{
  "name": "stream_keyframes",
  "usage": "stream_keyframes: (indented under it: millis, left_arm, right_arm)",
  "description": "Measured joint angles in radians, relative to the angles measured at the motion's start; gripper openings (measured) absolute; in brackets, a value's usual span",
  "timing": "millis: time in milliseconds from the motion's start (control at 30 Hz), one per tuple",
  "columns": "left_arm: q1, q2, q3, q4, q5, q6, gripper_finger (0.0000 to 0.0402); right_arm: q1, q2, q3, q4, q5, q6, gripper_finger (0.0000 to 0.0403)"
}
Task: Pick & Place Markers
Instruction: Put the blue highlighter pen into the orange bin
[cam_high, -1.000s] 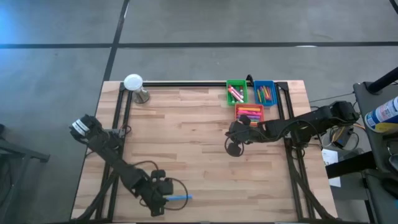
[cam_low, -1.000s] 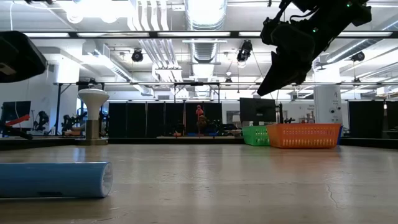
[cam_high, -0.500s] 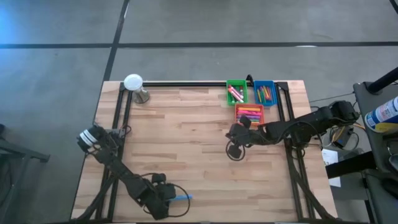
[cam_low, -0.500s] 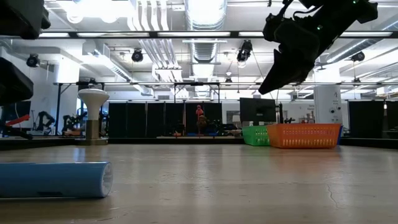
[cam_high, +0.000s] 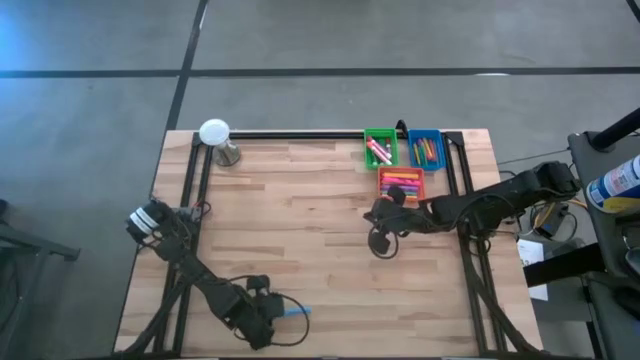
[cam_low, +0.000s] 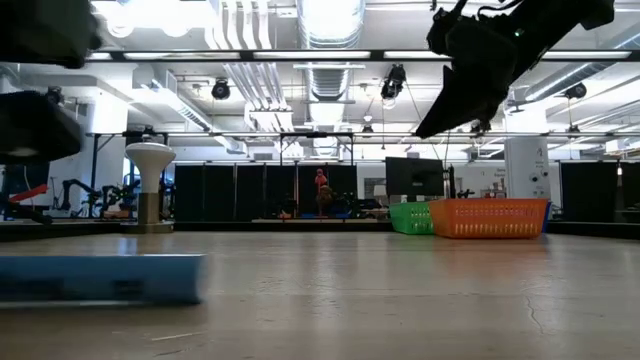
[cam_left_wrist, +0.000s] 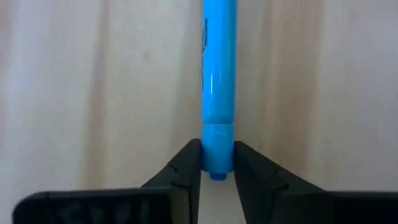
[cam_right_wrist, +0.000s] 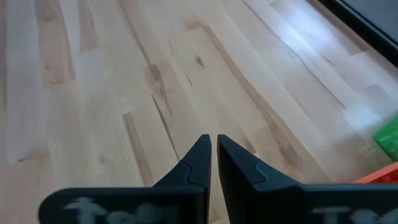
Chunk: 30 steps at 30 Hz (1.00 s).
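A blue marker (cam_high: 297, 313) lies flat on the wooden table near its near edge, left of the middle; the low view shows it as a blurred blue bar (cam_low: 100, 280). My left gripper (cam_high: 270, 318) is down at the marker's left end, shut on it. Above the table's right half, beside the bins, my right gripper (cam_high: 380, 240) hangs shut and holds nothing (cam_right_wrist: 214, 146). More markers lie in the green bin (cam_high: 380, 148), the blue bin (cam_high: 425, 148) and the orange bin (cam_high: 400, 183). My left gripper pinches the blue marker's near end (cam_left_wrist: 217, 163) between its two fingers (cam_left_wrist: 186, 168), one on each side of the barrel. The fingers slant down from above at the table's left. The rest of the marker (cam_left_wrist: 219, 74) runs straight away from them, flat on the table.
The three bins stand together at the table's far right. A white knob on a short stand (cam_high: 215, 133) sits at the far left corner. Black frame rails run along the table's left, right and far edges. Bare wood lies between the two arms.
My left gripper has sunk toward the table at the blue marker's end. In the low view the marker has shifted on the table and now shows as a longer, blurred bar.
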<state>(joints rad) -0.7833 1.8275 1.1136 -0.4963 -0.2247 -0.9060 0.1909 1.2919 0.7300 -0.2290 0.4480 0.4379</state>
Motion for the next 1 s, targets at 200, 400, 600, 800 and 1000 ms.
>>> stream_keyframes:
  millis: [200, 400, 600, 800, 1000]
  left_arm:
    - [0.132, -0.04, 0.001, -0.029, -0.016, 0.227, 0.0071]
    - [0.361, -0.077, 0.007, 0.015, 0.076, 0.518, 0.007]
    - [0.569, -0.068, 0.07, 0.036, 0.264, 0.7, 0.0069]
    - [0.702, -0.063, 0.104, 0.041, 0.422, 0.712, 0.0069]
    - [0.766, -0.063, 0.107, 0.038, 0.479, 0.694, 0.0069]
  right_arm:
    - [0.018, -0.089, 0.0, -0.056, 0.0, -0.003, 0.0023]
    - [0.085, -0.19, -0.002, -0.134, 0.0, 0.047, 0.0023]
    - [0.192, -0.143, -0.006, -0.082, -0.001, 0.129, 0.0042]
    - [0.25, 0.03, 0.001, 0.067, 0.001, 0.141, 0.0103]
    - [0.25, 0.202, 0.073, 0.096, 0.072, 0.046, 0.0152]
